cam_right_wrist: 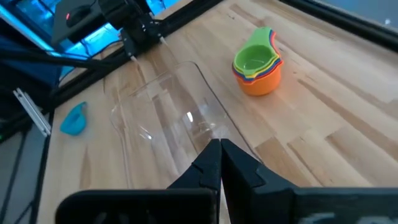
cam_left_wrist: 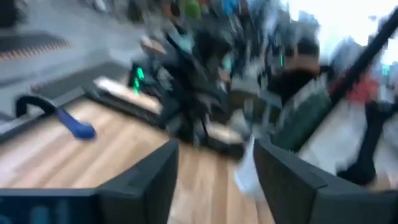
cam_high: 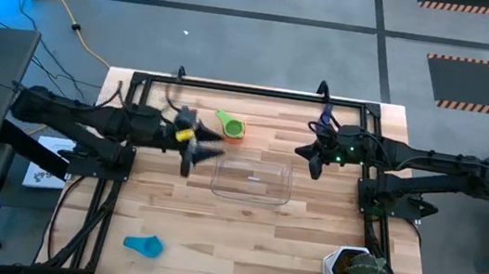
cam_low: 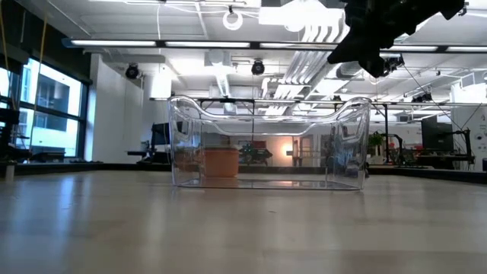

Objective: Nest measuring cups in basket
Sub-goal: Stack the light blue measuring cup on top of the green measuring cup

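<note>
Cups mostly stacked already: green one [cam_right_wrist: 256,60] on top, nested into others down to an orange one [cam_right_wrist: 260,83] at the bottom, with yellow and red rims peeking between. Stack [cam_high: 230,126] standing on the wood above and left of the basket [cam_high: 252,179] in the overhead frame, close beside it but not inside. Basket itself seemingly bare in the level view [cam_low: 268,142], with only the orange stack showing through its wall from behind. One light blue cup [cam_high: 144,245] lying alone at lower left of the overhead frame, well apart from everything; also at left in the right wrist frame [cam_right_wrist: 74,119].

Left gripper [cam_high: 194,140] blurred just left of the stack and basket, something yellow by its fingers; in its own wrist frame fingers [cam_left_wrist: 149,180] parted, gap between them clear. Right gripper [cam_high: 314,155] off the basket's upper right, fingers pressed together and carrying nothing [cam_right_wrist: 220,163].

Judged roughly midway: nesting largely done, stray blue cup yet to join, whole stack yet to go into the basket.
</note>
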Robot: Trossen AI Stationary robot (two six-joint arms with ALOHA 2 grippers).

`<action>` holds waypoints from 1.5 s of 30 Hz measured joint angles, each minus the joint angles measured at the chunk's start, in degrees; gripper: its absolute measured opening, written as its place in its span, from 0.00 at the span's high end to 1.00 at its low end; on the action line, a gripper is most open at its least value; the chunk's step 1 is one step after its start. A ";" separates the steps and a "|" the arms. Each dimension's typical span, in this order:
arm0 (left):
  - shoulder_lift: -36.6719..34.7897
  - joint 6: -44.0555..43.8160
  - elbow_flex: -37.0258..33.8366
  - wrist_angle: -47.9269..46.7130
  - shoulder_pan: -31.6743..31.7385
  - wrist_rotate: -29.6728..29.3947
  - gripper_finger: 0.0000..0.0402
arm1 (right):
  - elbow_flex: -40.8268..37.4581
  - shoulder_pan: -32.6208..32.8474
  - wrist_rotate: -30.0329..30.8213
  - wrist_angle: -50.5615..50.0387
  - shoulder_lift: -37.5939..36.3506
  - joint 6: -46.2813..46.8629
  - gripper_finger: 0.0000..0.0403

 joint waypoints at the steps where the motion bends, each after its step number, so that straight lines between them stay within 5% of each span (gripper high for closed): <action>1: 2.18 0.33 3.30 -3.75 -1.61 0.03 0.47 | 0.00 0.00 -0.01 0.04 0.00 -0.92 1.00; 7: 14.26 0.71 23.30 -37.13 -11.83 4.44 0.43 | 0.00 0.00 -0.01 -0.49 0.00 -4.21 1.00; 12: 20.41 -4.60 27.40 -51.46 -21.60 11.00 0.43 | 0.00 0.00 0.03 -1.52 0.05 -4.96 1.00; 18: 26.57 -8.49 22.73 -51.36 -34.18 9.89 0.43 | 0.02 0.00 2.49 -1.93 0.09 -4.37 1.00; 25: 34.43 -7.98 16.16 -50.91 -41.59 5.50 0.43 | 0.04 -0.02 4.10 -1.95 0.22 -4.34 1.00; 45: 32.66 -2.31 -2.64 -33.75 -42.04 7.70 0.43 | 0.09 -0.04 9.29 -1.94 0.39 -2.96 1.00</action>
